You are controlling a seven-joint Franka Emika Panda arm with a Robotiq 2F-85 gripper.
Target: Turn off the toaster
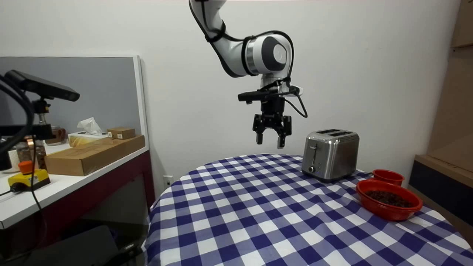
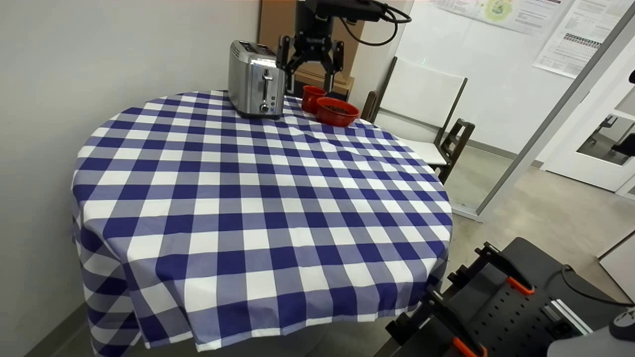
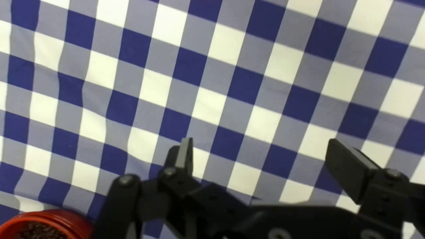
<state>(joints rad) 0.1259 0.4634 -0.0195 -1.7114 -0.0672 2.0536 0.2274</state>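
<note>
In an exterior view, the silver toaster (image 1: 330, 157) stands at one o'clock on the checked tablecloth (image 1: 229, 210). Toward four o'clock from it sit a red cup (image 1: 392, 180) and a red bowl (image 1: 386, 212); just past nine, the gripper (image 1: 270, 141) hangs, spread wide.

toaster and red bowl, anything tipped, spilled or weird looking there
Nothing really stands out. The toaster, cup and bowl stand upright, the dark bits sit inside the bowl, and I see no spill. At most, the tablecloth is slightly rumpled near the bowl, its checks wavy there.
</note>
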